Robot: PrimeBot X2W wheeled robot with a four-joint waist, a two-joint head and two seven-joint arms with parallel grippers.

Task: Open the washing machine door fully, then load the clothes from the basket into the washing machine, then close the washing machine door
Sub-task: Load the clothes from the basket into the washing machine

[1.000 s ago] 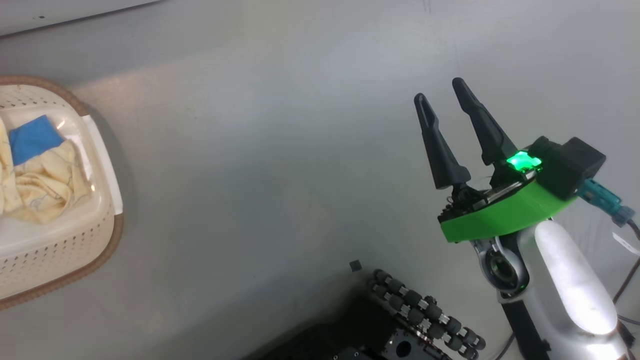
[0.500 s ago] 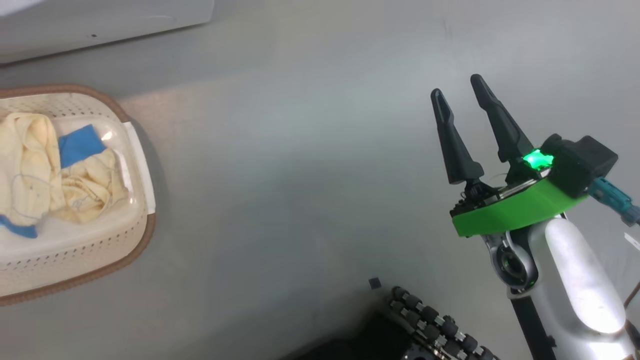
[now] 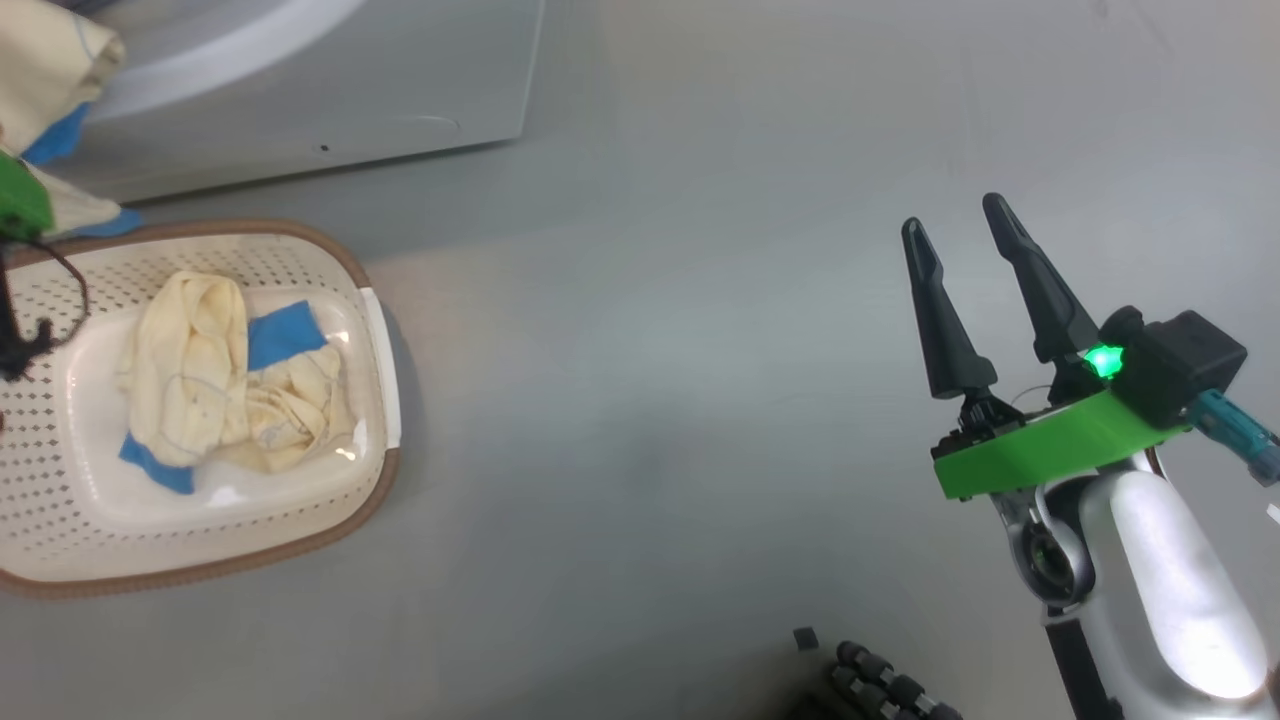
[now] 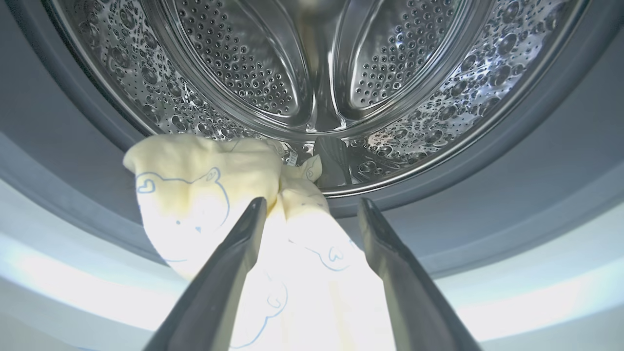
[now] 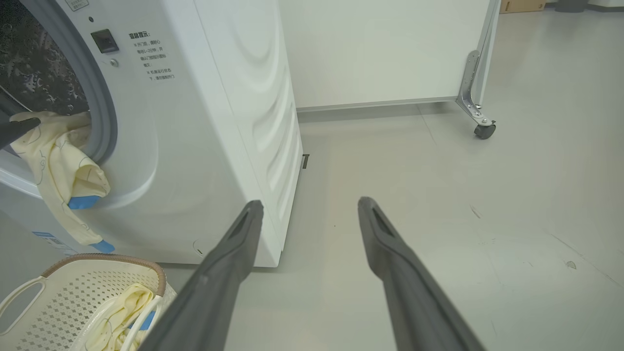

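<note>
A: How are the jaws standing?

B: The left gripper (image 4: 312, 204) is holding its jaws wide apart at the mouth of the drum (image 4: 312, 73). A cream garment (image 4: 195, 195) is lying between and behind the fingers (image 4: 229, 263), and nothing is pinching it. Whether it is brushing them is unclear. It is draping over the grey gasket (image 4: 536, 161) and hanging down the washer's front.

A: And the other?

B: The right gripper (image 3: 953, 217) is spreading its jaws just as wide at the right of the head view, above the floor (image 3: 650, 400). It is gripping and touching nothing.

A: Where is the other clothing lying?

B: A second garment (image 3: 230, 380), cream with blue bands, is lying bunched in the basket (image 3: 290, 265) at the left of the head view, just below the washer (image 5: 219, 122).

A: Any writing?

B: At the upper left of the right wrist view, the washer front is showing lines of small dark print (image 5: 151, 53) beside a dark square (image 5: 104, 40). The print is too small to read. Low at the left edge, a blue label (image 5: 46, 236) is peeking out, also unreadable. The cream garment is carrying thin blue bear outlines with hearts.
</note>
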